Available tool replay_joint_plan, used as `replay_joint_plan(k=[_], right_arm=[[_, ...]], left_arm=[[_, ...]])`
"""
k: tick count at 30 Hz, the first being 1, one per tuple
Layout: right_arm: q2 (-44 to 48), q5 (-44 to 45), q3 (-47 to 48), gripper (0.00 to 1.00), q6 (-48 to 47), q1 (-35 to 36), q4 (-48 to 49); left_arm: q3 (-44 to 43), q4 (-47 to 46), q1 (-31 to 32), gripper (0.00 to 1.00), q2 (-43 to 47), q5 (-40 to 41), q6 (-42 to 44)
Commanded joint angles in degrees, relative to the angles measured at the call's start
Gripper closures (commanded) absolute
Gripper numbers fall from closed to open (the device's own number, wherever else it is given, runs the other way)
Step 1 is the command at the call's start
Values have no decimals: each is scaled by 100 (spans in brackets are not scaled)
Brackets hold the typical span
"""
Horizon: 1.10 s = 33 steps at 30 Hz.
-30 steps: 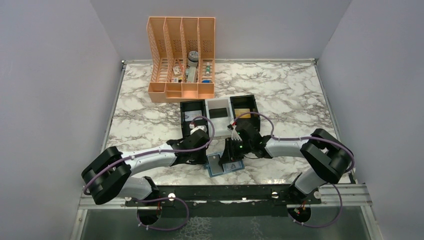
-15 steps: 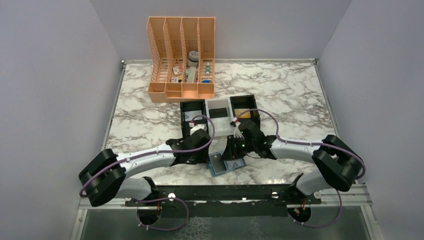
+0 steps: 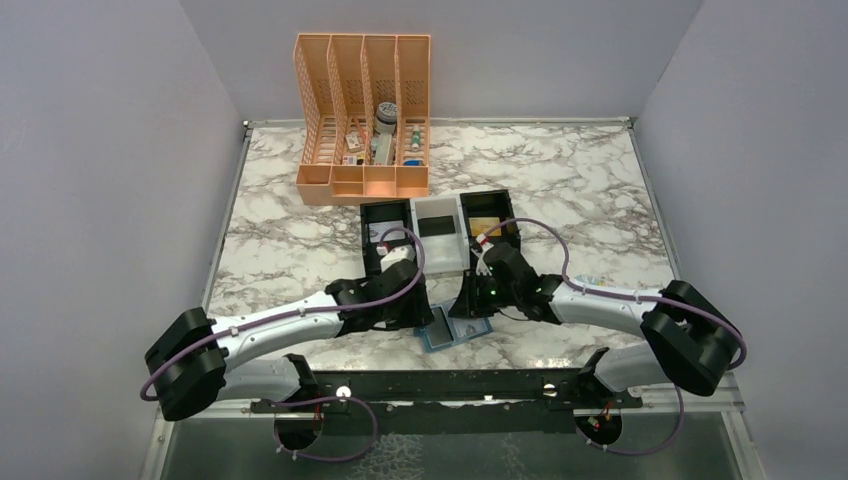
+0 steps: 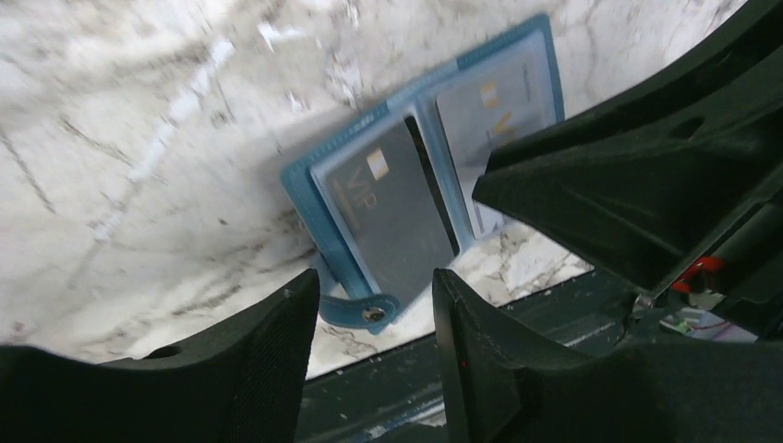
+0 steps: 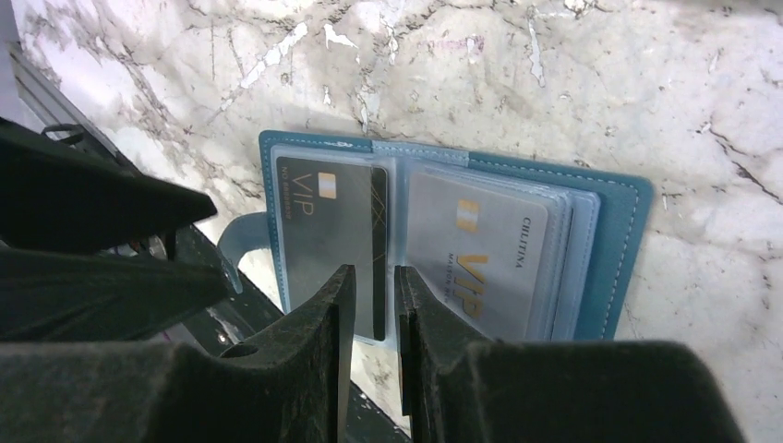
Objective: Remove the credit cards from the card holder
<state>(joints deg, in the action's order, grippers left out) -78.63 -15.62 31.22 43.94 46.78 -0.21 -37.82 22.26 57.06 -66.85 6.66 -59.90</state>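
Note:
The light-blue card holder (image 3: 455,330) lies open flat on the marble, close to the table's front edge. Its left panel holds a black credit card (image 5: 328,231), its right panel a silver one (image 5: 480,249), both seated in clear sleeves. The holder's snap strap (image 4: 365,312) sticks out at its left side. My left gripper (image 4: 374,286) hovers open over that strap end, holding nothing. My right gripper (image 5: 374,272) hangs above the centre fold with a narrow gap between its jaws; the black card's right edge shows through the gap, and nothing is gripped.
A black-and-white three-compartment tray (image 3: 438,232) stands just behind the two grippers. An orange file organiser (image 3: 365,120) with small items sits at the back. The black rail (image 3: 450,385) at the front edge runs right beside the holder.
My left gripper's jaws have spread apart. The left arm has risen a little, and the right arm's elbow has swung out to the right. The holder stays where it was.

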Motion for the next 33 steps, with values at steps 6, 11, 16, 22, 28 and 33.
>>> replay_joint_plan(k=[6, 11, 16, 22, 28, 33], right_arm=[[118, 105, -115, 77, 49, 6, 12], [-11, -84, -91, 77, 14, 6, 116], [-94, -228, -42, 77, -34, 6, 139], [-151, -297, -3, 77, -96, 6, 104], [-206, -449, 27, 77, -205, 6, 77], [-269, -605, 70, 77, -389, 5, 76]], left_arm=[[215, 411, 638, 49, -147, 169, -1581], [287, 349, 641, 51, -151, 589, -1696], [300, 254, 645, 52, -404, 496, -1682], [616, -372, 643, 54, -546, 192, -1736], [685, -419, 625, 69, -578, 374, -1647], [563, -573, 520, 74, -836, 420, -1331]])
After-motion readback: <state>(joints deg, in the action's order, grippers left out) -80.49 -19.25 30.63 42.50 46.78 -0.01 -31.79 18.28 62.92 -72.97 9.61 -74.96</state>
